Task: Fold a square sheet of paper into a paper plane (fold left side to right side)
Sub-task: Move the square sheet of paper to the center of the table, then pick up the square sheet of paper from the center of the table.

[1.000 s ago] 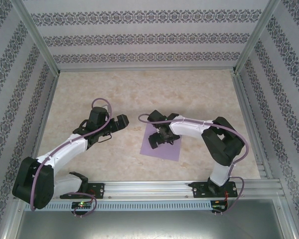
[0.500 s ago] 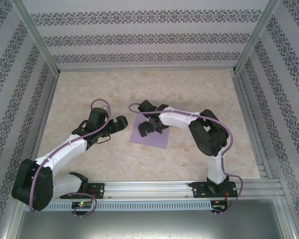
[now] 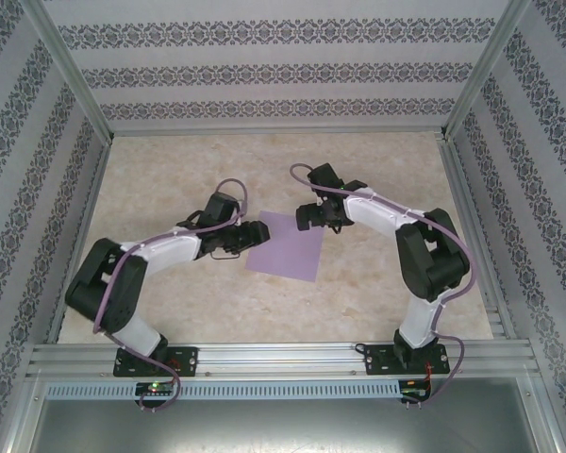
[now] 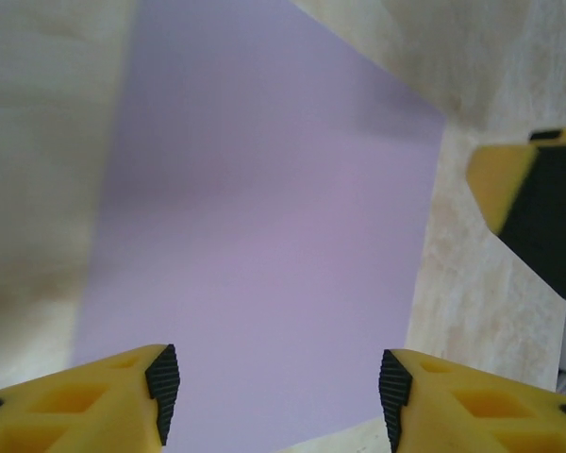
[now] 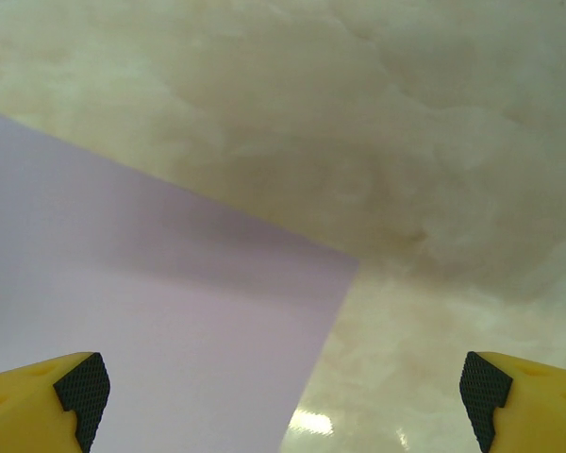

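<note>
Left end effector (image 3: 261, 233), right end effector (image 3: 307, 218) both released at the square sheet of paper (image 3: 288, 250) — flimsy, feather-light; likely best pinched at its frame-left edge.

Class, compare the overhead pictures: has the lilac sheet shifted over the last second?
Yes. The square sheet of paper slid left and slightly away from the near rail, farther from the right arm's fixed base.

We get bright, even overhead light in the top view, soft shadows only. Wrist views run soft; we see a glare spot on the table (image 5: 307, 422), fingers (image 4: 85, 401) blurred up close.
</note>
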Controlling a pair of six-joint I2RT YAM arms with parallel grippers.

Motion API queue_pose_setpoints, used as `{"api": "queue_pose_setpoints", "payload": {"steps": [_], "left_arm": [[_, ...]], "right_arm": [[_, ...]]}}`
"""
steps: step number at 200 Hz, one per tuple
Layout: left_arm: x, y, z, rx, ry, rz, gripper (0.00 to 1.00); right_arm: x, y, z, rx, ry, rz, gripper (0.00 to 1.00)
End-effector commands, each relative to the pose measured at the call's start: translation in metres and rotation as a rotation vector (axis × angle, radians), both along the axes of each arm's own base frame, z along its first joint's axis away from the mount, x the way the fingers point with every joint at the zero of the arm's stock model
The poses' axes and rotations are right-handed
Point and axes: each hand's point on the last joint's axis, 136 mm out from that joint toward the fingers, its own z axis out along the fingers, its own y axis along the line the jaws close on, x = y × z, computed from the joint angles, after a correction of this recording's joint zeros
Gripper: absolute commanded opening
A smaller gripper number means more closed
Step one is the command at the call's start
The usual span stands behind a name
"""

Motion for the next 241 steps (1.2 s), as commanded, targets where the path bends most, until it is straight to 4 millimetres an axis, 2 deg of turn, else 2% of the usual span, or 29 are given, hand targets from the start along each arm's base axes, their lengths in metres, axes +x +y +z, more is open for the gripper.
{"api": "queue_pose_setpoints", "payload": {"steps": [1, 15, 43, 114, 147, 197, 241], "left_arm": [[0.006, -0.026, 0.002, -0.058, 0.011, -0.027, 0.58], [0.006, -0.03, -0.008, -0.04, 0.036, -0.027, 0.55], [0.001, -0.024, -0.025, 0.013, 0.069, -0.001, 0.53], [-0.008, -0.005, -0.026, 0.101, 0.071, 0.027, 0.5], [-0.012, -0.005, -0.037, 0.101, 0.101, 0.024, 0.44], [-0.018, -0.003, -0.057, 0.096, 0.134, 0.042, 0.37], [-0.019, -0.001, -0.062, 0.098, 0.139, 0.049, 0.33]], "right_arm": [[0.001, 0.004, -0.012, 0.007, 0.032, 0.028, 0.98], [0.004, 0.006, -0.015, 0.004, 0.04, 0.034, 0.98], [0.004, 0.014, -0.022, 0.014, 0.058, 0.044, 0.98], [-0.002, 0.029, -0.033, -0.002, 0.083, 0.076, 0.98], [-0.01, 0.037, -0.037, -0.001, 0.099, 0.092, 0.98], [-0.029, 0.061, -0.037, 0.075, 0.135, 0.129, 0.97], [-0.04, 0.072, -0.032, 0.109, 0.147, 0.147, 0.93]]}}
